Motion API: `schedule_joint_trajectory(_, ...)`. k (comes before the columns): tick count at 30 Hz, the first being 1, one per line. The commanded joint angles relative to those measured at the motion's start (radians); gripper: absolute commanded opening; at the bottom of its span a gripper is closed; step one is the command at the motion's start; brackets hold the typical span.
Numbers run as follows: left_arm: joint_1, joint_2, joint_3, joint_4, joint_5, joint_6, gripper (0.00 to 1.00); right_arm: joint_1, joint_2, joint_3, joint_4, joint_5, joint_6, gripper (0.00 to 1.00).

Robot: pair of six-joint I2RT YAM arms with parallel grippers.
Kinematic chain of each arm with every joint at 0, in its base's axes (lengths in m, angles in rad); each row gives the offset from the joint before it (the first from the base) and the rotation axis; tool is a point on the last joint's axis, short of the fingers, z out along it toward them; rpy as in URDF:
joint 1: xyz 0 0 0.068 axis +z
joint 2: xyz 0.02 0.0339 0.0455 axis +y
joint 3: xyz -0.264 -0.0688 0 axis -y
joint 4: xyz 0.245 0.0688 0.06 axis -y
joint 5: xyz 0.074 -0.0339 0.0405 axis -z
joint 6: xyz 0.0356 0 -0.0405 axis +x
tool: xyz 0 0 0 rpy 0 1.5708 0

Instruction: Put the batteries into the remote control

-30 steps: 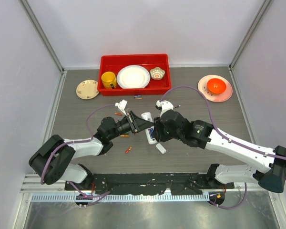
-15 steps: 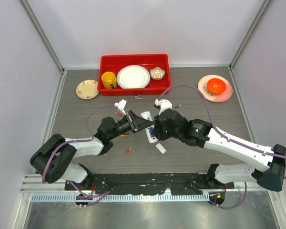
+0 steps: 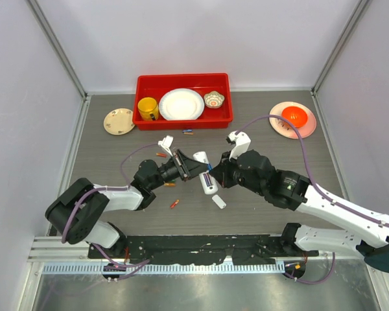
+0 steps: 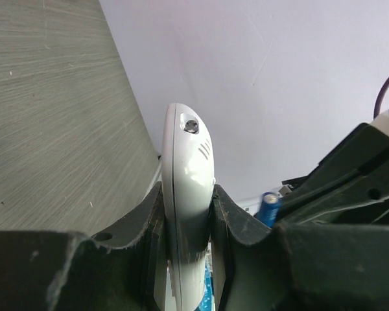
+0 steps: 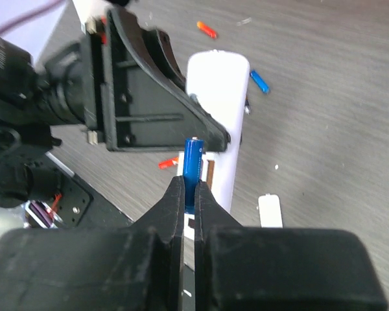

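Mid-worktop (image 3: 117, 155), I logged the left gripper (image 4: 187, 217) clenched on the remote control (image 4: 188, 168), whose rounded end stuck out past the fingers. The right gripper (image 5: 189, 194) was pinched almost closed on a blue battery (image 5: 192, 161), upright, just beside the remote's dark recess. An orange-red battery (image 3: 174, 203) lay loose nearby.

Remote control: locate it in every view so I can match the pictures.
Top external: remote control at centre, clamped by left gripper.
Left wrist: remote control edge-on at centre.
Right wrist: remote control, white bar, upper centre.
Shared landmark: blue battery in right gripper, beside it.
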State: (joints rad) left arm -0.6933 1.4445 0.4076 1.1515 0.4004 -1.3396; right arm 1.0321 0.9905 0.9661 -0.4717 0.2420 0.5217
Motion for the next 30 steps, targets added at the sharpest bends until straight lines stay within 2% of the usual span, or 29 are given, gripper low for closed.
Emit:
schedule_joint_trajectory(1,-0.002,0.010,0.036,0.077,-0.021,-0.039,0.00,0.000,-0.019,-0.007,0.122,0.026,-0.031,0.01)
schedule_joint_trajectory(5,-0.002,0.007,0.033,0.056,-0.034,-0.036,0.00,0.000,-0.029,-0.013,0.113,0.048,-0.038,0.01)
schedule_joint_trajectory(9,0.000,-0.039,0.017,0.004,-0.034,0.005,0.00,-0.003,-0.003,-0.017,0.009,0.268,-0.035,0.01)
schedule_joint_trajectory(10,0.001,-0.058,0.004,-0.015,-0.035,0.016,0.00,-0.010,0.022,-0.032,-0.019,0.279,-0.031,0.01)
schedule_joint_trajectory(13,0.003,-0.136,-0.019,-0.085,-0.032,0.063,0.00,-0.088,0.086,-0.062,-0.041,0.185,-0.023,0.01)
schedule_joint_trajectory(17,0.003,-0.214,-0.042,-0.133,-0.021,0.097,0.00,-0.214,0.270,-0.119,0.008,-0.022,-0.022,0.01)
schedule_joint_trajectory(21,0.003,-0.263,-0.069,-0.148,-0.011,0.103,0.00,-0.259,0.403,-0.122,0.041,-0.041,-0.040,0.01)
schedule_joint_trajectory(30,0.003,-0.317,-0.105,-0.151,-0.009,0.122,0.00,-0.288,0.545,-0.092,0.064,-0.055,-0.049,0.01)
